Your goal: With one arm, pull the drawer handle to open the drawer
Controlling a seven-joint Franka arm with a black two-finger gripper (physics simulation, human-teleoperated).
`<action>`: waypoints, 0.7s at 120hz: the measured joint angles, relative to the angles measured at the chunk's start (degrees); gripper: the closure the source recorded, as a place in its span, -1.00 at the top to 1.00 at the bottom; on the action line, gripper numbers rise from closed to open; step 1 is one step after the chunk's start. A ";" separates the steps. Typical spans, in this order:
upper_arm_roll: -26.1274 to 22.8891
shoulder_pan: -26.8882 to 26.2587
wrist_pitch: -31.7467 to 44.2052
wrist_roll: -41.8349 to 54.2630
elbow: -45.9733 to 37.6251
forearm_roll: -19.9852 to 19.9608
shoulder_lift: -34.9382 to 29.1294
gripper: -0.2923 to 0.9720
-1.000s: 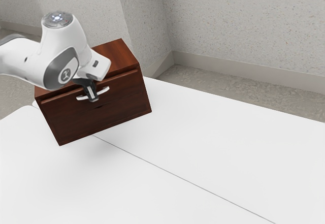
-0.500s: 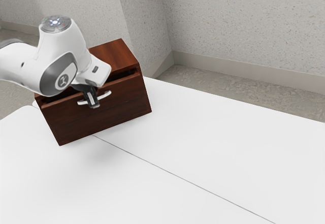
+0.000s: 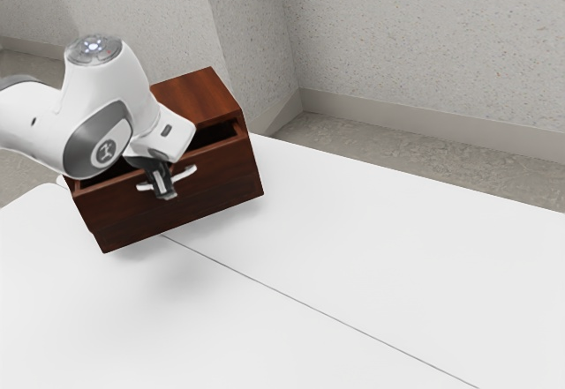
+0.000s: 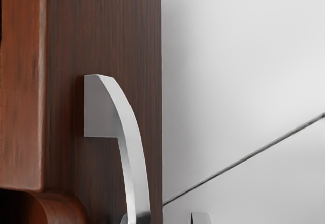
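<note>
Pull phase is what's happening: the pincer [image 3: 161, 183] is standing open around the pale handle [image 3: 181, 174], one finger behind it, with the drawer [image 3: 207, 153] front right behind it and poking slightly out of the brown cabinet [image 3: 190, 93] on the table [image 3: 353, 257]. I'm guessing it's only partly open, so the next move is calling for a straight pull away from the cabinet, with the finger staying hooked behind so the handle isn't slipping out.
</note>
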 joint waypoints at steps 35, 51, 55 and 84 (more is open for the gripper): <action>-1.16 0.18 -0.04 -0.46 -3.05 -0.25 -2.69 -0.48; -1.95 0.78 -0.08 -0.63 -3.51 -0.59 -3.23 -0.48; -2.12 0.91 -0.08 -0.67 -3.62 -0.67 -3.35 -0.48; -3.23 1.28 -0.19 -0.75 -5.12 -1.37 -5.00 -0.48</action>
